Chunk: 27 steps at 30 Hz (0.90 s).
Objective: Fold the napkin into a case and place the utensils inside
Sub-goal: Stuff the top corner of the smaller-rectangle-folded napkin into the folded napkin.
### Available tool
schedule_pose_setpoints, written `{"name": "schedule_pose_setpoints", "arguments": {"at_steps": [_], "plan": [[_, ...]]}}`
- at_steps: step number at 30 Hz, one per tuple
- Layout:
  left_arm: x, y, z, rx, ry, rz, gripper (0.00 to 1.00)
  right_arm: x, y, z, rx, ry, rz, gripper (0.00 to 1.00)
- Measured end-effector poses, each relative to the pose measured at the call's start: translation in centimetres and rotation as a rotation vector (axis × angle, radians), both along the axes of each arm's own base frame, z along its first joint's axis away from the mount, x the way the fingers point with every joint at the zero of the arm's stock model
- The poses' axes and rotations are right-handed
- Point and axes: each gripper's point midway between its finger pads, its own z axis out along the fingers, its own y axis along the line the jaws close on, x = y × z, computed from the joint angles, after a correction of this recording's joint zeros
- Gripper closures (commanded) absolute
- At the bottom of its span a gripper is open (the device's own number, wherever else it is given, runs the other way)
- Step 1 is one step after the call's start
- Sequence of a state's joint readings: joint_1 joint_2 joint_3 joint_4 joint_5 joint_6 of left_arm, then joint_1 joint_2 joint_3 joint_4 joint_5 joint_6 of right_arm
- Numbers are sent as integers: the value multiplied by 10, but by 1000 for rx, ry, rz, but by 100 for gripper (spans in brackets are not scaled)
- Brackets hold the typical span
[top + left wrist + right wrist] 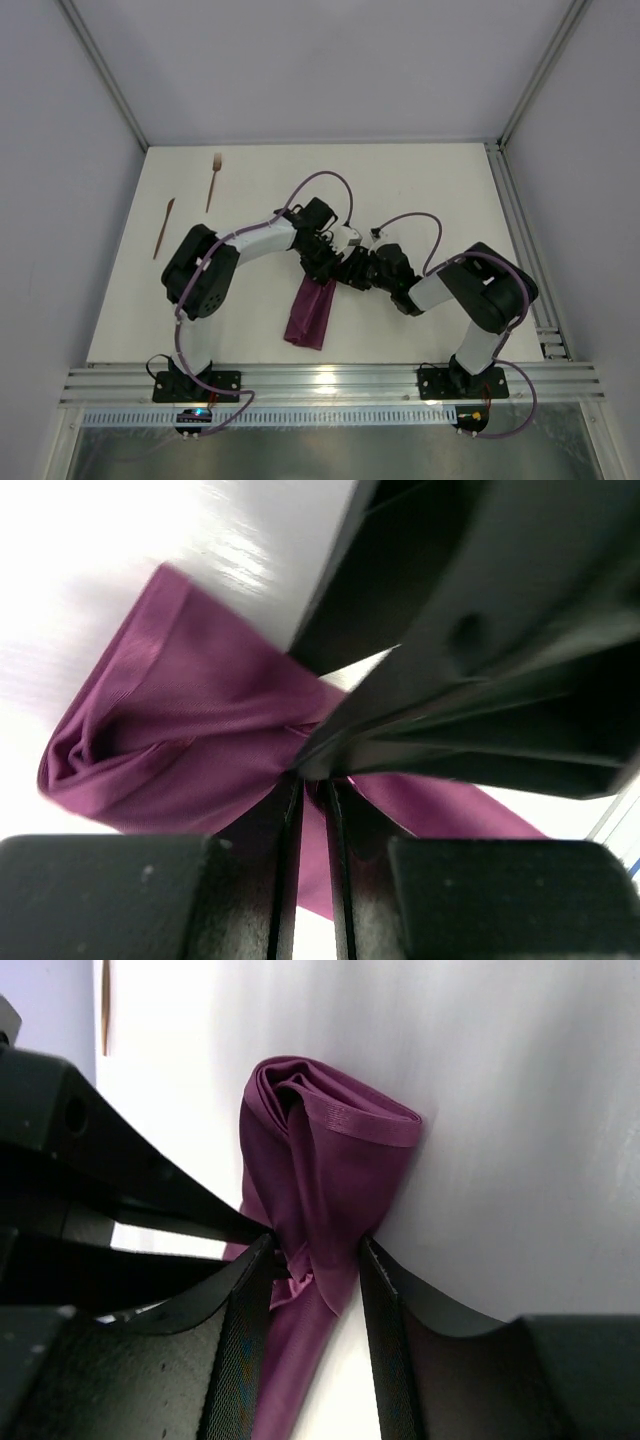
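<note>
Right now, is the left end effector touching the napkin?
Touching. The left wrist view shows the left end effector with its fingers almost closed and the napkin pinched in the thin gap between them.

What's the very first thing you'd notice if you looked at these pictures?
The bright purple napkin, scrunched up in the middle of the white table, jumps out first. The left end effector and right end effector meet over it, the left one pinching its far end and the right one still part open around it. The wooden fork and knife lie apart at the back left.
</note>
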<state>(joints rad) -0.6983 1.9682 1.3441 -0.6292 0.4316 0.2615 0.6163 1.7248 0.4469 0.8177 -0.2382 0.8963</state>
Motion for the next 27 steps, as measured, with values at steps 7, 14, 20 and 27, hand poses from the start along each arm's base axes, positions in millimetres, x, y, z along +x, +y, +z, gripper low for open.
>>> {"name": "schedule_pose_setpoints", "arguments": {"at_steps": [7,14,20,27], "plan": [[-2,3,1,26,-1,-4,84,1,9,0,68,14,-13,55],[-1,4,2,49,-12,0,84,1,10,1,81,20,-25,55],[-2,4,2,60,-15,4,83,-1,11,-1,75,20,-29,73],[-11,-7,3,44,-7,-20,78,-7,13,-10,59,45,-31,95]]}}
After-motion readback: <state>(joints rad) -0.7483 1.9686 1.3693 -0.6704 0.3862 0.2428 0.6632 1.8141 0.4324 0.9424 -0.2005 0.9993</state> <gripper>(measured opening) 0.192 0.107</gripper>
